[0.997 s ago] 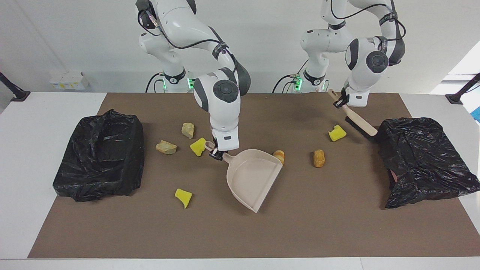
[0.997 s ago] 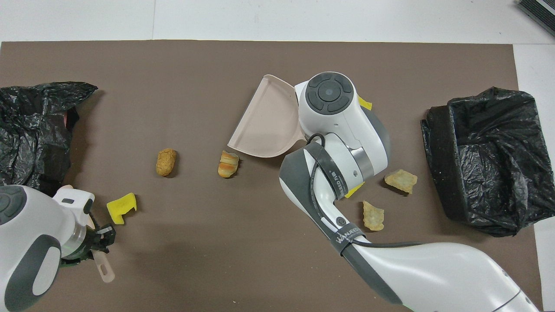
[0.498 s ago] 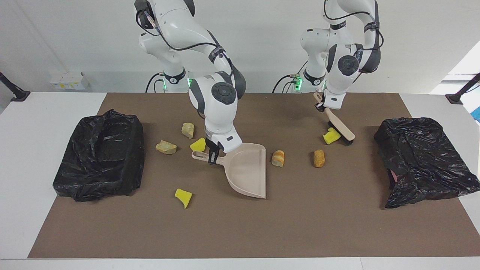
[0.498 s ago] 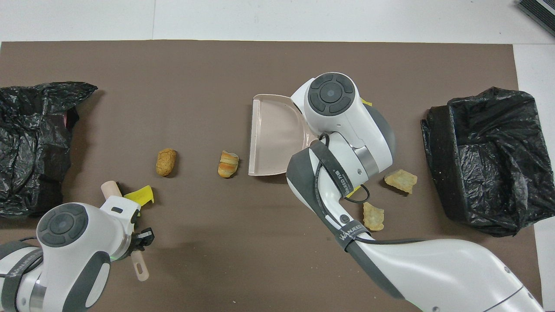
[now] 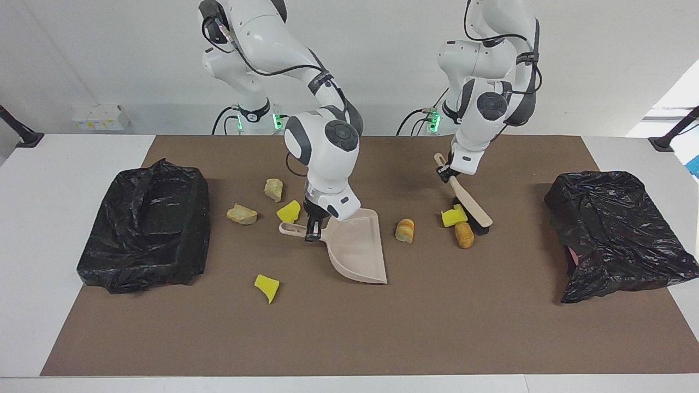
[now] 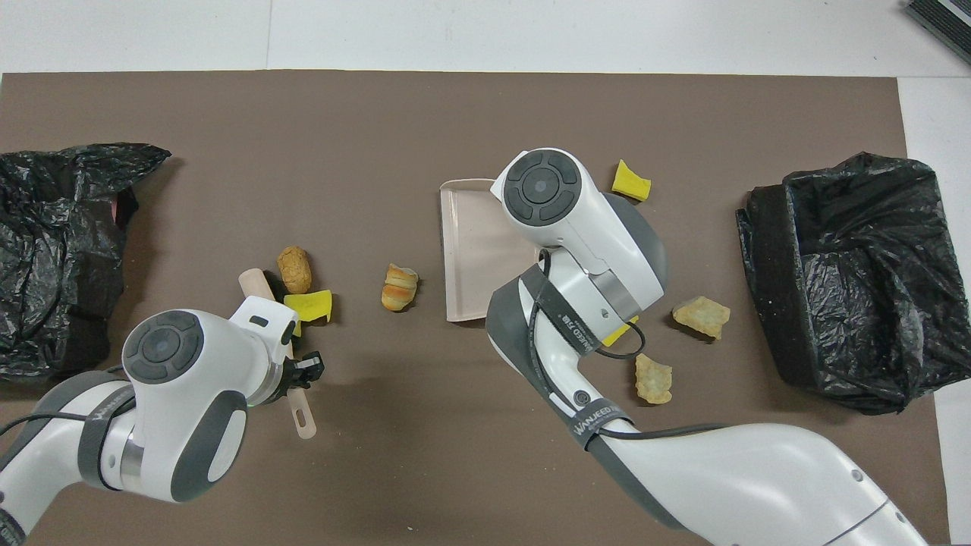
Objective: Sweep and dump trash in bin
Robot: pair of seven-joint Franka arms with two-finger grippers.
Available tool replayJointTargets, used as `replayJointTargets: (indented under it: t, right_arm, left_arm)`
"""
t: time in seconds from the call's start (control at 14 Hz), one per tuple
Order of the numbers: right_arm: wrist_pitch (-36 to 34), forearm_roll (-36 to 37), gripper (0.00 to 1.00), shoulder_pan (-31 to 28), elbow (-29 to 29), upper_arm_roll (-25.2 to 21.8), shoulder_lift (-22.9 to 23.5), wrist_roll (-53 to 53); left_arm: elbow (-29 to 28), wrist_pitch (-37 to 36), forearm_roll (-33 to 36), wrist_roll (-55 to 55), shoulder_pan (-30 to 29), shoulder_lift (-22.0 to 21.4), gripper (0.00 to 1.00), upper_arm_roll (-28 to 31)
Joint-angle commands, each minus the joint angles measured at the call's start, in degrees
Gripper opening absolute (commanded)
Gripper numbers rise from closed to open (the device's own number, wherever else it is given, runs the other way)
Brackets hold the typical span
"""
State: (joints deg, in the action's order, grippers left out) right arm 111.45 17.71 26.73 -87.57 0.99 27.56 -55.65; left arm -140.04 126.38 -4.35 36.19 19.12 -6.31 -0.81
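The left hand [image 5: 446, 173] is clamped on the brush [image 5: 469, 204], its bristles touching a yellow sponge [image 5: 451, 217] and roll [image 5: 464, 234]. The right hand [image 5: 312, 232] grips the dustpan [image 5: 357, 248] handle, pan resting on the surface [image 5: 491, 327] beside another roll [image 5: 404, 230].

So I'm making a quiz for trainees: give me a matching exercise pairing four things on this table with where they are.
1. dustpan
2. brush
3. striped roll
4. lone yellow sponge

A. held by the left gripper
B. farthest from the robots
C. held by the right gripper
D. on the mat by the dustpan's open edge

Pairs: 1-C, 2-A, 3-D, 4-B
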Motion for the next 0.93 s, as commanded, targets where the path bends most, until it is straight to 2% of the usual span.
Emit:
replayJointTargets:
  t: [0.0,0.14,0.28,0.5,0.64,0.85]
  right_arm:
    - [0.87,3.63,0.00,0.07,-1.29,0.25,-0.31,-1.66]
    - [0.96,4.35,0.00,0.78,-1.38,0.33,-0.22,-1.57]
    - [1.05,4.26,0.00,0.69,-1.47,0.33,-0.13,-1.57]
    - [1.05,4.26,0.00,0.52,-1.64,0.33,-0.22,-1.57]
    - [1.05,4.17,0.00,0.43,-1.73,0.33,-0.22,-1.57]
    - [1.05,4.09,0.00,0.34,-1.73,0.33,-0.14,-1.39]
  left_arm:
    - [3.45,0.44,-1.02,-5.76,0.13,3.05,0.00,0.72]
    - [3.89,0.36,-1.45,-12.77,0.30,3.41,0.00,0.72]
    - [3.89,0.44,-1.81,-14.04,1.00,3.41,0.00,0.54]
    - [4.07,3.59,-8.74,-12.82,6.35,3.93,0.00,0.63]
    - [5.73,6.58,-9.89,-9.50,10.30,6.73,0.00,0.63]
    - [7.84,6.86,-13.13,-7.80,15.40,7.36,0.00,0.63]
